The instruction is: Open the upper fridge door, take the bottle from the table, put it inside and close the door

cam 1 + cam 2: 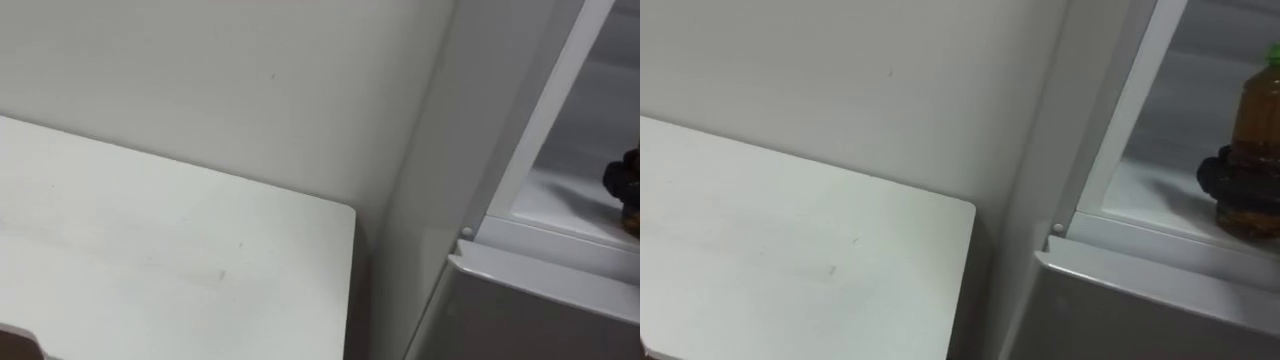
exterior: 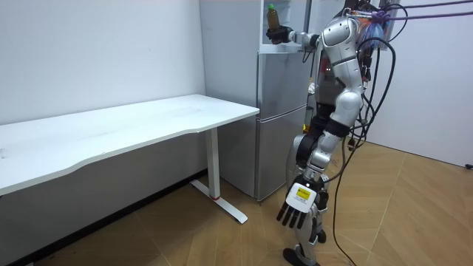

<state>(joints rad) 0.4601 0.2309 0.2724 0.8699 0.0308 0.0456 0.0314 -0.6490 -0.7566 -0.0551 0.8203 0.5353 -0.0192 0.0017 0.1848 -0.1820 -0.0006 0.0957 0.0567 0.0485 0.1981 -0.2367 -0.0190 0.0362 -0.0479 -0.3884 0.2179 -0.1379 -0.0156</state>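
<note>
Right hand point(image 1: 1232, 182): at 3 o'clock in the eye view, dark fingers curled round the bottle's lower body.
Bottle point(image 1: 1262, 120): upright, amber, green-capped, inside the open upper fridge point(image 1: 1150, 192).
Left hand point(image 2: 299, 203): hangs beside the leg, fingers relaxed.
Bench point(image 1: 790, 250): white, at 8 o'clock, just beside the fridge.

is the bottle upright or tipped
Upright: the green-capped amber bottle is vertical inside the white upper fridge, right hand curled round its lower part.
</note>
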